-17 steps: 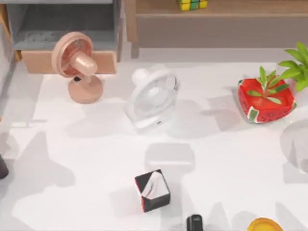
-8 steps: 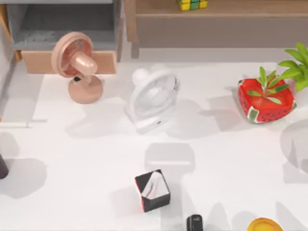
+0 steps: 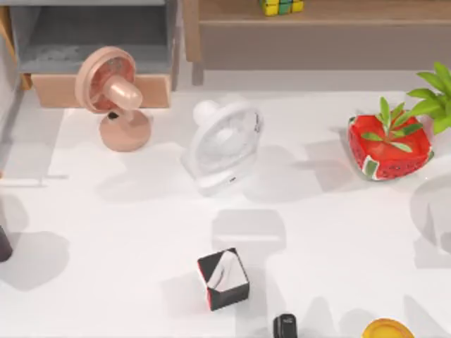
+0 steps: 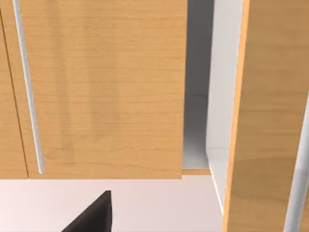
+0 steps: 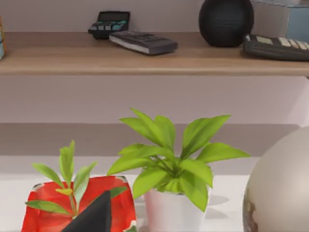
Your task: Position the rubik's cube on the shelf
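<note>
On shelf (image 3: 331, 14) plank, at top edge: rubik's cube (image 3: 280, 6) resting, nothing touching it. Finger spread of both grippers: cannot tell.

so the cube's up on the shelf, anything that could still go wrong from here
The rubik's cube rests near the front edge of the shelf, so a bump to the shelf could tip it off. Just below stands the white fan, with the watermelon planter to the right; an arm sweeping low across the table could knock either over.
</note>
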You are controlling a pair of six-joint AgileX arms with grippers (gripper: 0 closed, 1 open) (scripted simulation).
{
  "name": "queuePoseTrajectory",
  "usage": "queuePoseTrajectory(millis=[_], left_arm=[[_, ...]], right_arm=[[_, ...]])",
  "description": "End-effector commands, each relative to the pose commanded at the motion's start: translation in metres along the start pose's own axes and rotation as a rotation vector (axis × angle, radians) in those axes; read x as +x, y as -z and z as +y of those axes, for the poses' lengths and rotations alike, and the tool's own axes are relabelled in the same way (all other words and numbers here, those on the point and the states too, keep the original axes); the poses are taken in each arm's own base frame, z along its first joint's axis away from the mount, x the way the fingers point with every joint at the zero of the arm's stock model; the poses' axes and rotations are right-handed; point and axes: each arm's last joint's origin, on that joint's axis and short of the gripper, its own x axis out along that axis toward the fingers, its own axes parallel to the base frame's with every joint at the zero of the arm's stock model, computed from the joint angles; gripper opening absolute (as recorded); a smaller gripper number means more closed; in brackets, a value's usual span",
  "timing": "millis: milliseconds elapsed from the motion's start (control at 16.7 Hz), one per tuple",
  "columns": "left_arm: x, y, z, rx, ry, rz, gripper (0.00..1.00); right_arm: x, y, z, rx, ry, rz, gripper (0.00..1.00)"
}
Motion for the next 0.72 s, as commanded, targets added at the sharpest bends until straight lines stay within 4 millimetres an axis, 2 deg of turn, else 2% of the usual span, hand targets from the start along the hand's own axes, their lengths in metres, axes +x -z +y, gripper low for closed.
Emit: queuePoseTrajectory(millis=[120, 360, 720], left_arm=[[0.0088, -0.0002, -0.0001, 0.0, 0.0, 0.0, 1.0], [0.0099, -0.0002, -0.0001, 0.0, 0.0, 0.0, 1.0], [0.0099, -0.0002, -0.0001, 0.0, 0.0, 0.0, 0.55]], right_arm=[[0.0, 0.0, 0.0, 0.0, 0.0, 0.0, 1.0], [0.0, 0.0, 0.0, 0.0, 0.0, 0.0, 1.0], [0.0, 0.0, 0.0, 0.0, 0.0, 0.0, 1.0]])
